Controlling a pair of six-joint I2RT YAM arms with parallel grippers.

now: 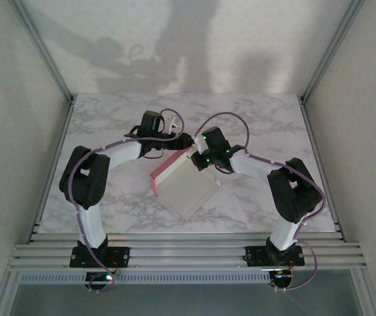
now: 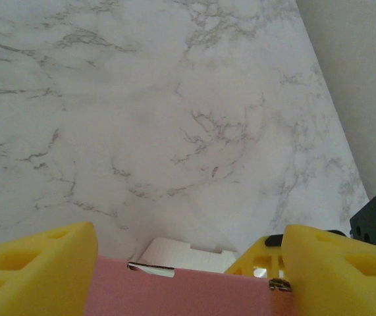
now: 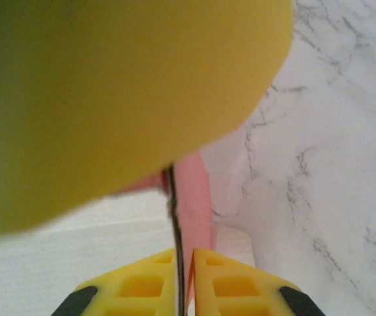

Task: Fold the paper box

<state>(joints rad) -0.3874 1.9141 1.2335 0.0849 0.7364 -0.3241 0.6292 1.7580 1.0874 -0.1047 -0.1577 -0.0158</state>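
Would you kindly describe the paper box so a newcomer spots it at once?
On the marble table, look where the left gripper and right gripper meet. The paper box lies there: an off-white cardboard sheet set diamond-wise, alone in having a raised pink wall along its upper-left edge.

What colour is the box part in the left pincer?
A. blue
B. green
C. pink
C: the box part sitting in the left pincer is plainly pink.
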